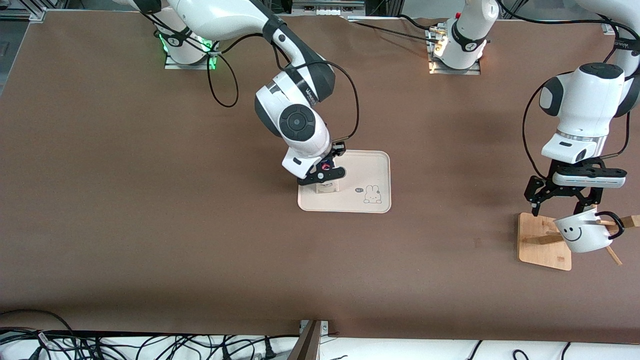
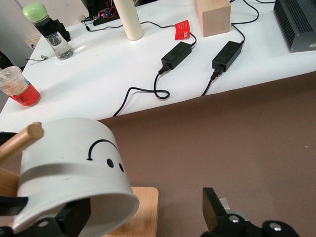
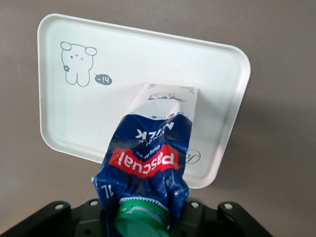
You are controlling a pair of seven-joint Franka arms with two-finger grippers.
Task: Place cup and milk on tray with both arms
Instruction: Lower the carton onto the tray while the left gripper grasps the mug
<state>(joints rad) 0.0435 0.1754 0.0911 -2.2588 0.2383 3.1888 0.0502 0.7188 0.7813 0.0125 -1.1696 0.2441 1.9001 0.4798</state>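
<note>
The cream tray [image 1: 370, 172] with the rabbit drawing lies mid-table. My right gripper [image 1: 324, 175] is shut on the top of the blue-and-white milk carton [image 1: 327, 187] and holds it upright over the tray's end toward the right arm. In the right wrist view the gripper [image 3: 143, 219] pinches the carton [image 3: 148, 148] beside its green cap, its base at the tray [image 3: 69, 118]; I cannot tell whether it touches. The white smiley cup [image 1: 582, 232] hangs tilted on a wooden peg stand. My left gripper [image 1: 562, 205] is open just above it, fingers [image 2: 213, 207] either side of the cup's wall [image 2: 74, 163].
The wooden stand's square base [image 1: 542, 245] sits at the left arm's end of the table, with pegs [image 2: 22, 140] sticking out. A white bench [image 2: 148, 64] with power bricks, bottles and a wood block runs along the table's edge. Cables lie along the front edge.
</note>
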